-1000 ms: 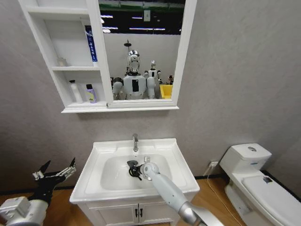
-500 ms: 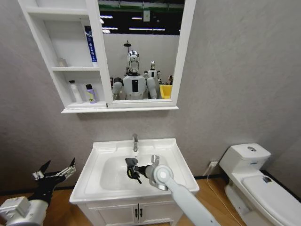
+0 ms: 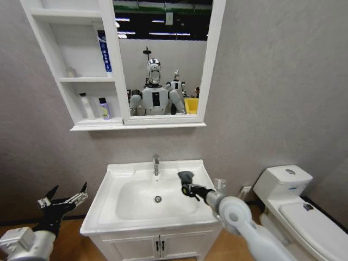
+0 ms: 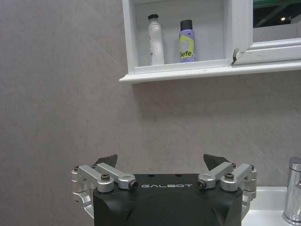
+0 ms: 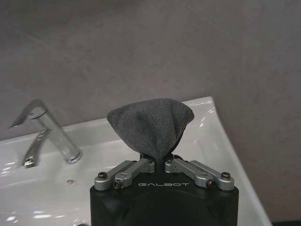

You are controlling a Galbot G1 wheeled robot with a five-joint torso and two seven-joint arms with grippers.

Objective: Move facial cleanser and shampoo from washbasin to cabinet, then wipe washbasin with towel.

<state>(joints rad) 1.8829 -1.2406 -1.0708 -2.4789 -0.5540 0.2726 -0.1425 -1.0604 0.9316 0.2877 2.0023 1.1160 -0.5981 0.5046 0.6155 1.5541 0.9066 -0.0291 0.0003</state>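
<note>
Above the right rear rim of the washbasin (image 3: 202, 173), the right gripper (image 3: 186, 185) pinches the dark grey towel (image 5: 151, 126) between closed fingers. Only a small bunch is clamped, so pressing hard could tug it free, and the chrome tap (image 3: 156, 163) stands near enough to snag. Low beside the basin, the left gripper (image 3: 63, 200) waits, spread wide and empty. Both bottles (image 4: 186, 41) stand on the cabinet (image 3: 87, 123) shelf.

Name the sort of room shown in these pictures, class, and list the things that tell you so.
Most likely a bathroom, perhaps a mock-up one. The washbasin with its tap, the toilet beside it, and the cabinet with mirror and bottles all point that way.
</note>
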